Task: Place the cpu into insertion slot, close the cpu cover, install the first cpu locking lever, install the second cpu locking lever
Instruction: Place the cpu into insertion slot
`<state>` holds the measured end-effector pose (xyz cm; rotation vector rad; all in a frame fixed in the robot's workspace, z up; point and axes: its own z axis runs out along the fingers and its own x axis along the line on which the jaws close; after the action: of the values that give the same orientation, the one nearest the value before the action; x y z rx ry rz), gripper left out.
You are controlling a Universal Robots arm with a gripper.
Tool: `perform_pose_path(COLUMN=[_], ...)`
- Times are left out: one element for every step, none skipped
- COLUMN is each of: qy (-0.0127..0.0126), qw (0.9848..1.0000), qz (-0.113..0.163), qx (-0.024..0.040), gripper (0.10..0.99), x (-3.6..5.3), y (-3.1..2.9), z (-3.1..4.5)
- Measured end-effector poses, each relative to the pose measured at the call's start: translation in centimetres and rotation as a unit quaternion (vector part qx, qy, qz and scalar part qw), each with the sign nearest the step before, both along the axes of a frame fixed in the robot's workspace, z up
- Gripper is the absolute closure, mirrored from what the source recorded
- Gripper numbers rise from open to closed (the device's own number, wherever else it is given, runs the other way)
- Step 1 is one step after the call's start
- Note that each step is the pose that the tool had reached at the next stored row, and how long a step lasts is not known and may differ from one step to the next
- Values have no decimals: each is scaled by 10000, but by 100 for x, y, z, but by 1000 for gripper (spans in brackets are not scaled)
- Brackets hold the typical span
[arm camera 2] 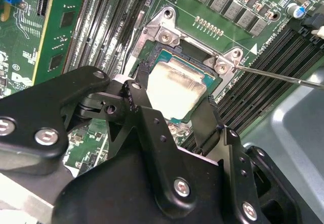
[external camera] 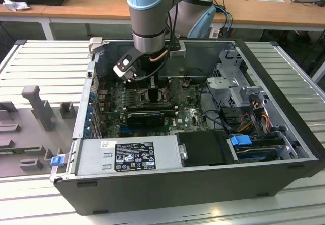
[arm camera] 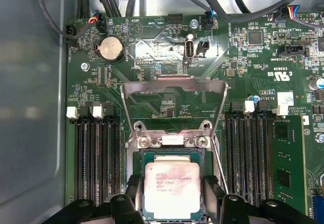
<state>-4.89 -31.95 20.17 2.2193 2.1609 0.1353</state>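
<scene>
Directly between the fingers [arm camera 2: 142,107] of the gripper [arm camera: 172,196] lies the cpu [arm camera: 171,183], at lower centre of the first wrist view. The black fingers are set wide, at two opposite edges of the chip, and do not hold it. Being square, the chip has no long axis; the edges beside the fingers face the memory slots [arm camera: 96,158] on either side. Its metal top is dull silver and smeared. It sits within the dark frame of the insertion slot [arm camera 2: 192,47], though full seating cannot be judged. Above it in that frame the cpu cover [arm camera: 152,86], a thin grey metal plate, stands open over the green circuit board [arm camera: 152,57]. A thin wire locking lever [arm camera 2: 273,76] juts away from the socket.
</scene>
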Motion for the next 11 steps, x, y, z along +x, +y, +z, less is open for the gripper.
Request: perform_pose_path(qy=[0, 1, 1, 1, 0, 1, 2, 1, 0, 0, 0], qw=[10000, 10000, 10000, 10000, 10000, 10000, 10000, 10000, 10000, 10000, 10000], qz=[0, 0, 0, 0, 0, 0, 0, 1, 12, 30, 35], qx=[0, -1, -1, -1, -1, -1, -3, -2, 0, 0, 0], gripper=[482, 482, 482, 482, 482, 482, 498, 565, 565, 569, 569], x=[0, 0, 0, 0, 0, 0, -1, -1, -2, -4, -5], y=[0, 0, 0, -1, -1, -2, -5, -6, -11, -16, -17], z=[1, 1, 1, 1, 1, 1, 2, 2, 1, 1, 1])
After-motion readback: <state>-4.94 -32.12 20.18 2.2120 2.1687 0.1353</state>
